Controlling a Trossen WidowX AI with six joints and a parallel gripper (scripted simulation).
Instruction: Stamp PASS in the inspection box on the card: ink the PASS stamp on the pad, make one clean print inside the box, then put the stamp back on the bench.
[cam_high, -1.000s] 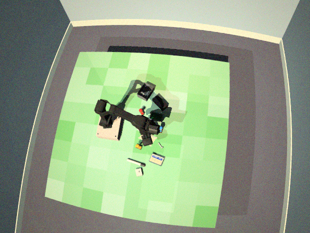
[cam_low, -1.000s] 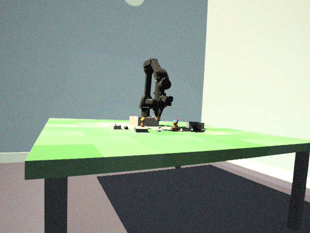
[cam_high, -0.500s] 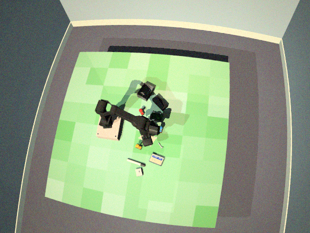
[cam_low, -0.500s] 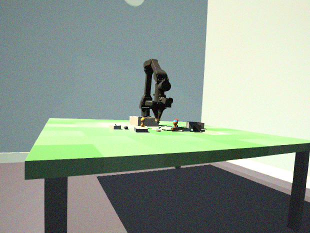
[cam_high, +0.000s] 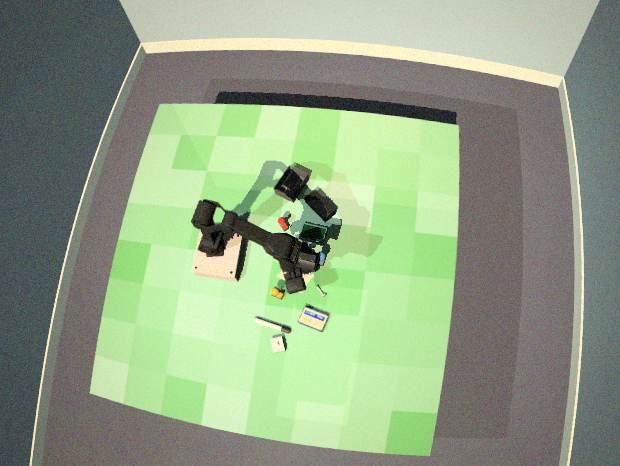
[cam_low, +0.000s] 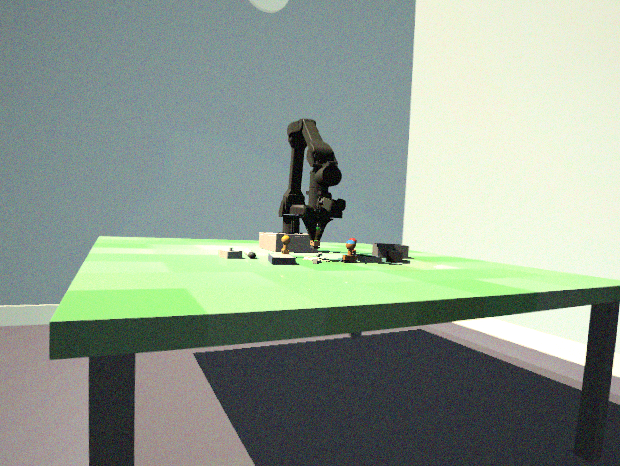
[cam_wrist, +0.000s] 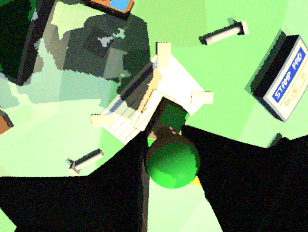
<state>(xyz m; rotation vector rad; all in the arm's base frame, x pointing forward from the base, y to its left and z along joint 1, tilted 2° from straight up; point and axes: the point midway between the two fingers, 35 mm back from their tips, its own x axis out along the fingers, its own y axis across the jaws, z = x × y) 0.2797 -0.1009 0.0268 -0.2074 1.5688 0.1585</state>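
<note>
Plenty of room from the surface (cam_high: 390, 350) (cam_low: 350, 295) edges, but kinda snug beside the yellow-knobbed stamp (cam_high: 276, 292) (cam_low: 285, 243). Bent over, tool (cam_high: 294, 274) (cam_low: 315, 240) (cam_wrist: 163, 133) down, part-closed on the green-knobbed stamp (cam_low: 317, 229) (cam_wrist: 172, 162), over the card (cam_high: 309, 278) (cam_wrist: 185, 82).

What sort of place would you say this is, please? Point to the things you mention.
Probably a robot test area set up as a small inspection or stamping desk: a robot arm (cam_high: 255, 235) (cam_low: 296, 170) on a green table (cam_high: 390, 350) (cam_low: 300, 295), a stamp pad (cam_high: 313, 318) (cam_wrist: 287, 80), and knobbed stamps, one held above a card (cam_wrist: 182, 82).
</note>
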